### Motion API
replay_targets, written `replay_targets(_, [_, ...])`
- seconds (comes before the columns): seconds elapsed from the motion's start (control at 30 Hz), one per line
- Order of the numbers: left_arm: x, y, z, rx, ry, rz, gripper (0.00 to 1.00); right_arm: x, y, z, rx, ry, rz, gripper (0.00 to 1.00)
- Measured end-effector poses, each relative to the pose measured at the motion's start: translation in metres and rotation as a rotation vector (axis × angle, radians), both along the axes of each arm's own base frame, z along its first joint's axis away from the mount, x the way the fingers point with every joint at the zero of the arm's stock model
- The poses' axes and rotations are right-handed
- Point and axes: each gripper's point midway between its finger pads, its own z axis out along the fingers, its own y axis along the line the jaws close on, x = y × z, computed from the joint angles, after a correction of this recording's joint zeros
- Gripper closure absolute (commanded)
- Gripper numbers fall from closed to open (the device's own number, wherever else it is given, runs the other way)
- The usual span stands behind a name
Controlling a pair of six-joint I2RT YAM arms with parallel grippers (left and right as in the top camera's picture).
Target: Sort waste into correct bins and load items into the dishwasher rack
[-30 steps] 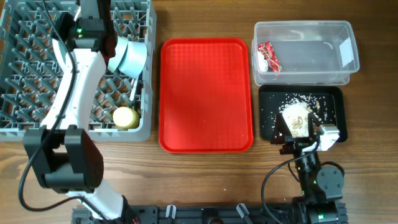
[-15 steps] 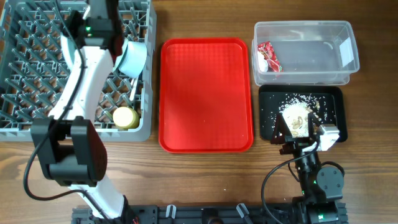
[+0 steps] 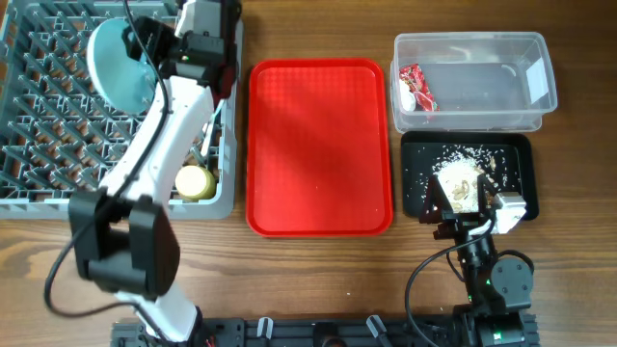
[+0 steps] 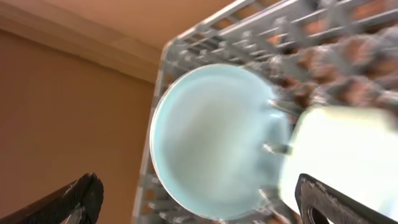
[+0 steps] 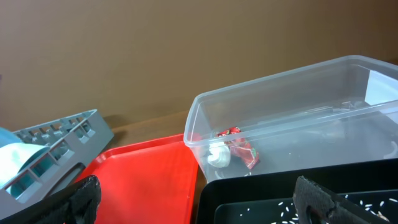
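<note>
The pale blue plate [image 3: 118, 64] [image 4: 208, 140] stands on edge among the pegs of the grey dishwasher rack [image 3: 39, 145]. My left gripper [image 4: 199, 202] [image 3: 174, 53] is open just to its right, fingers spread wide and apart from the rim. A pale bowl [image 4: 345, 155] lies beside the plate. The yellow cup [image 3: 195, 181] sits in the rack's near right corner. The red-and-white wrapper [image 3: 416, 87] [image 5: 236, 148] lies in the clear tub [image 3: 535, 58]. Food scraps [image 3: 461, 185] lie in the black tray [image 3: 516, 154]. My right gripper [image 5: 202, 202] [image 3: 463, 214] hangs open at that tray's near edge.
The red serving tray [image 3: 318, 145] [image 5: 143, 180] lies between the rack and the two bins. My left arm crosses the rack's right side from the near table edge. The right arm's base and cable sit at the front right.
My left gripper has opened and let go of the plate, which now stands in the rack. The left arm swung right and toward the rack's far corner. The right arm has not moved.
</note>
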Motion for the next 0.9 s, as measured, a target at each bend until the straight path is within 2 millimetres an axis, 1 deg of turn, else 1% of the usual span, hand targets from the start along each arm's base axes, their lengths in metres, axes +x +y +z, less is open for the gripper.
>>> replay_targets(0.1, [-0.020,-0.023,0.016,-0.123,-0.033,-0.051,0.00,0.000,0.000,0.000,0.000,0.000,0.000,0.00])
replay_targets(0.17, [-0.039,-0.041,0.032,-0.240,-0.068,-0.089,0.00,0.000,0.000,0.000,0.000,0.000,0.000,0.00])
replay_targets(0.23, [-0.064,-0.058,0.049,-0.393,-0.100,-0.129,0.00,0.000,0.000,0.000,0.000,0.000,0.000,0.00])
replay_targets(0.27, [-0.078,-0.064,0.055,-0.471,-0.099,-0.144,0.00,0.000,0.000,0.000,0.000,0.000,0.000,0.00])
replay_targets(0.37, [-0.113,-0.075,0.066,-0.645,-0.085,-0.172,0.00,0.000,0.000,0.000,0.000,0.000,0.000,0.00])
replay_targets(0.47, [-0.146,-0.083,0.067,-0.767,-0.029,-0.182,0.00,0.000,0.000,0.000,0.000,0.000,0.000,0.00])
replay_targets(0.53, [-0.169,-0.090,0.072,-0.845,-0.003,-0.200,0.00,0.000,0.000,0.000,0.000,0.000,0.000,0.00])
replay_targets(0.67, [-0.207,-0.107,0.088,-0.978,0.020,-0.280,0.00,0.000,0.000,0.000,0.000,0.000,0.000,0.00])
replay_targets(0.73, [-0.221,-0.113,0.096,-1.027,0.016,-0.323,0.00,0.000,0.000,0.000,0.000,0.000,0.000,0.00])
replay_targets(0.8, [-0.235,-0.115,0.101,-1.055,0.020,-0.345,0.00,0.000,0.000,0.000,0.000,0.000,0.000,0.00])
replay_targets(0.9, [-0.258,-0.109,0.094,-1.065,0.077,-0.322,0.00,0.000,0.000,0.000,0.000,0.000,0.000,0.00])
